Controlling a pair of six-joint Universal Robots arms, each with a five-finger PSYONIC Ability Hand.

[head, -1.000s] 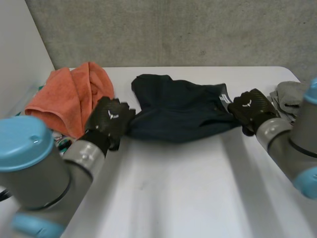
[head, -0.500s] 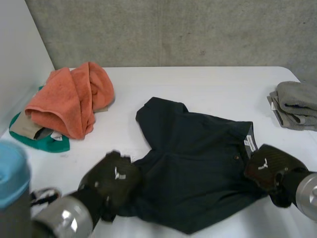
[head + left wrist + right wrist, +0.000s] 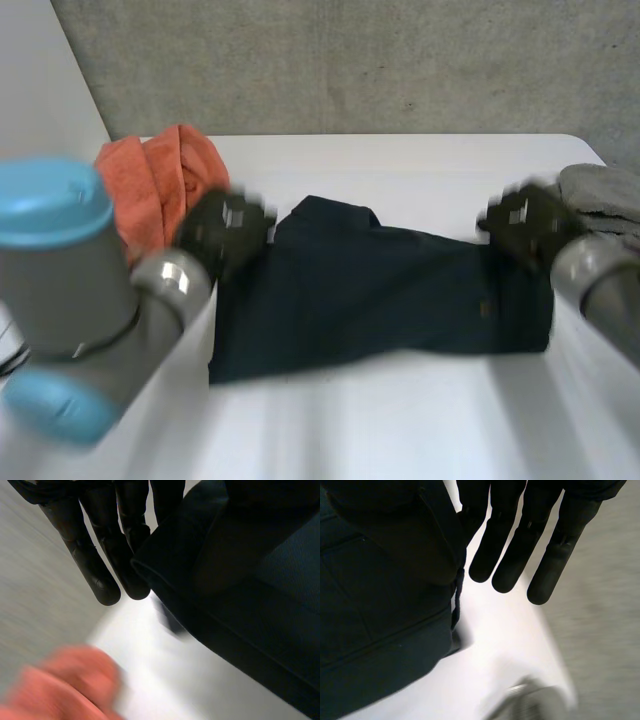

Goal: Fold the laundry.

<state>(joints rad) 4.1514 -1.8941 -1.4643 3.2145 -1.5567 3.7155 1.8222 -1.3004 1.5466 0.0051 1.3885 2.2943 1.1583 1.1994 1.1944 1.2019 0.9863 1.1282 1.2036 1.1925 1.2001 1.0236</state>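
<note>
Dark garment point(image 3: 380, 300) is held up over the white bench point(image 3: 400, 430); what kind of garment it is cannot be made out. Left hand point(image 3: 222, 232) pinches its far left corner and right hand point(image 3: 522, 225) its far right corner. In each, straight fingers point(image 3: 95, 565) clamp cloth against a thumb hard to tell from the fabric. Orange towel point(image 3: 150, 170) is partly hidden by the left arm, and grey cloth point(image 3: 600, 190) by the right hand.

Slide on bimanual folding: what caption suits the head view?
Left hand and right hand pinch opposite ends of the dark navy fabric garment held up above the white table.
</note>
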